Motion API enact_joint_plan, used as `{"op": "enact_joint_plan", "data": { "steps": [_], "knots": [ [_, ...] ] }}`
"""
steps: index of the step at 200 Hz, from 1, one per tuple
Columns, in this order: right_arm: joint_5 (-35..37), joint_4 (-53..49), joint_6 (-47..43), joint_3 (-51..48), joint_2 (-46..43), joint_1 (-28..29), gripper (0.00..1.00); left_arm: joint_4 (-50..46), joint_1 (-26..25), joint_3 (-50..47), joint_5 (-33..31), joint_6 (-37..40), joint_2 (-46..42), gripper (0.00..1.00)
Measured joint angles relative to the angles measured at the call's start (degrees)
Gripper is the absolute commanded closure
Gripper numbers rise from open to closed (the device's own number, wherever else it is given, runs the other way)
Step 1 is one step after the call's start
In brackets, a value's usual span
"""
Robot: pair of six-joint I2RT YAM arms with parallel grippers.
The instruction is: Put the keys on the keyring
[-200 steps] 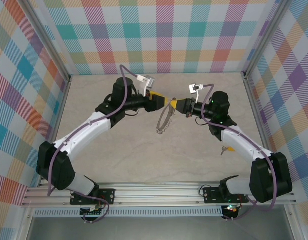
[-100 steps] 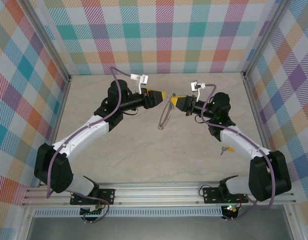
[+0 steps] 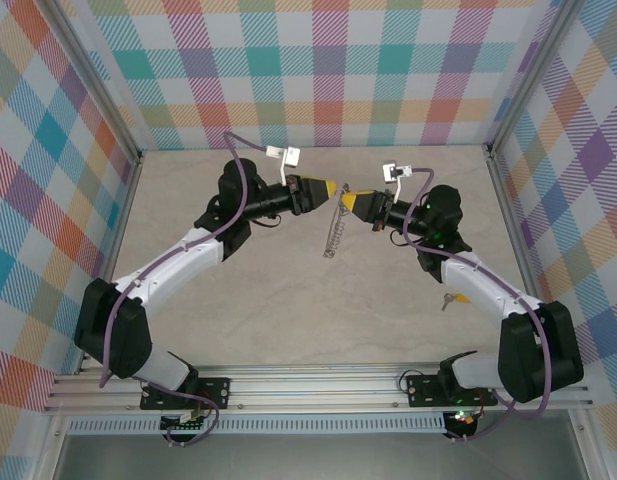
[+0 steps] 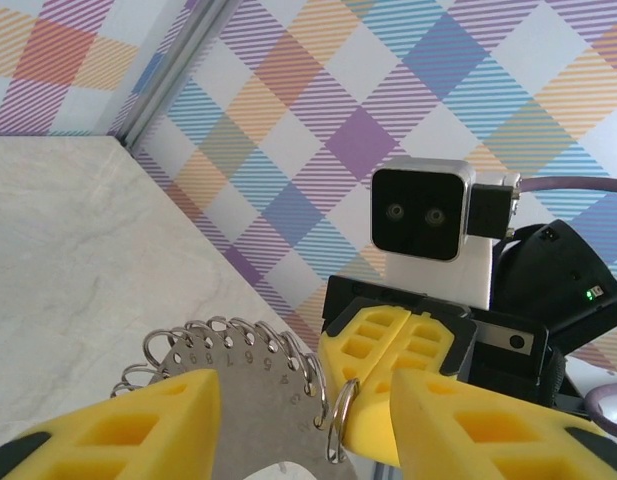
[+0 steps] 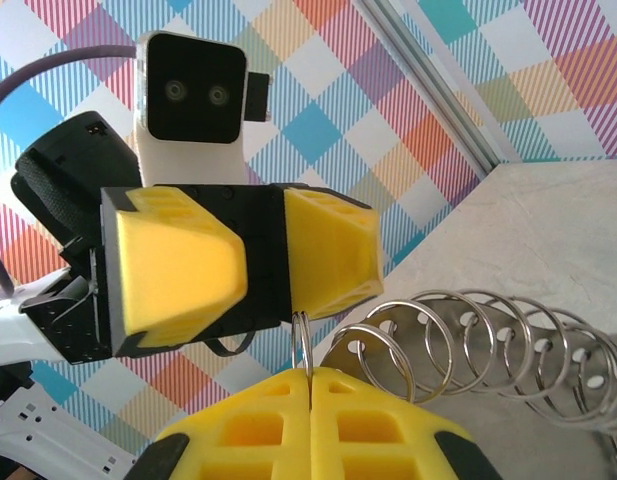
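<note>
Between my two grippers is the keyring [image 3: 334,230], and much of it is hard to read. From above it shows nearly edge-on, a thin bumpy strip running from my right gripper [image 3: 345,201] toward the table [image 3: 238,300]. I cannot tell whether its far end touches the surface.

My right gripper is pressed together on one thin wire loop at the ring's rim, and the loop stands up out of the seam between the yellow pads. In the right wrist view the other loops trail off to the right of those pads like a coil, and the frame edge cuts off the last of them.

My left gripper [image 4: 306,380] faces the right one tip to tip. Its fingers are spread, with the ring's flat, numbered plate in the gap between them. The lower part of that plate runs off the bottom of the left wrist view, so I cannot tell whether either pad touches the metal. The digits stamped along the plate's edge are too small to read with any certainty.

Well behind my right gripper, beside that arm's forearm, the key [image 3: 449,298] lies on the table. It is a tiny yellow-orange speck, and its blade is too small to make out.

The camera [image 4: 423,215] on my right wrist sits just above that gripper's pads and covers part of the plaid wall [image 3: 318,70] behind it. A purple cable [image 4: 578,182] runs from beside it to the frame edge.
</note>
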Motion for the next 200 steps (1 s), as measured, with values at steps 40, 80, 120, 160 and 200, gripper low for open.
{"op": "enact_joint_plan", "data": {
  "steps": [40, 80, 120, 160, 200],
  "knots": [
    [0.0, 0.0, 0.0, 0.0, 0.0, 0.0, 1.00, 0.6, -0.5, 0.0, 1.1, -0.8, 1.4, 0.54],
    [0.0, 0.0, 0.0, 0.0, 0.0, 0.0, 1.00, 0.8, -1.2, 0.0, 1.9, -1.1, 1.9, 0.62],
    [0.1, 0.0, 0.0, 0.0, 0.0, 0.0, 1.00, 2.0, -1.6, 0.0, 2.1, -1.2, 1.9, 0.78],
    [0.5, -0.1, 0.0, 0.0, 0.0, 0.0, 1.00, 2.7, -2.0, 0.0, 2.4, -1.3, 1.9, 0.88],
    [0.7, -0.1, 0.0, 0.0, 0.0, 0.0, 1.00, 3.1, -2.3, 0.0, 2.5, -1.2, 2.0, 0.84]
  ]
}}
